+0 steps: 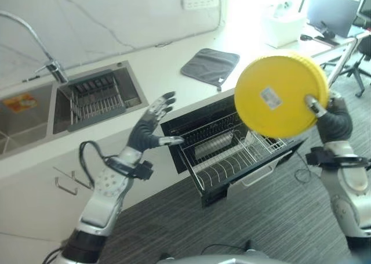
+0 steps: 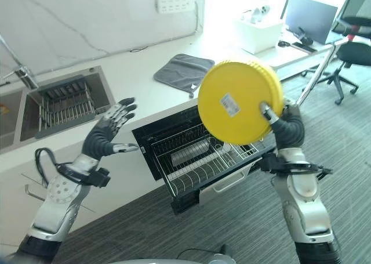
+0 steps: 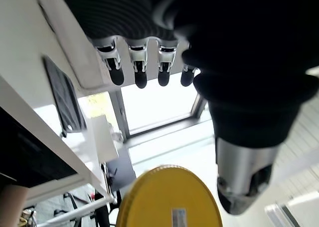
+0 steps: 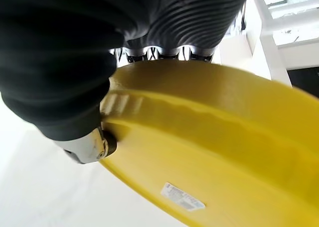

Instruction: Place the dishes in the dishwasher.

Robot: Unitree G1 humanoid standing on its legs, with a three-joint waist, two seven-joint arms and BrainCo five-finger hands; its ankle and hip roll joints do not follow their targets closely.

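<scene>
One raised right hand (image 2: 285, 126) gripping yellow plate (image 2: 239, 101)

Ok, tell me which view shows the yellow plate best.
The right eye view: the whole yellow plate shows, pinched at its rim by the right hand above the open dishwasher rack. The wrist views crop it.

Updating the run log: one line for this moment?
right hand: pinching round yellow plastic plate | left hand: open, raised | plate above open dishwasher rack
</scene>
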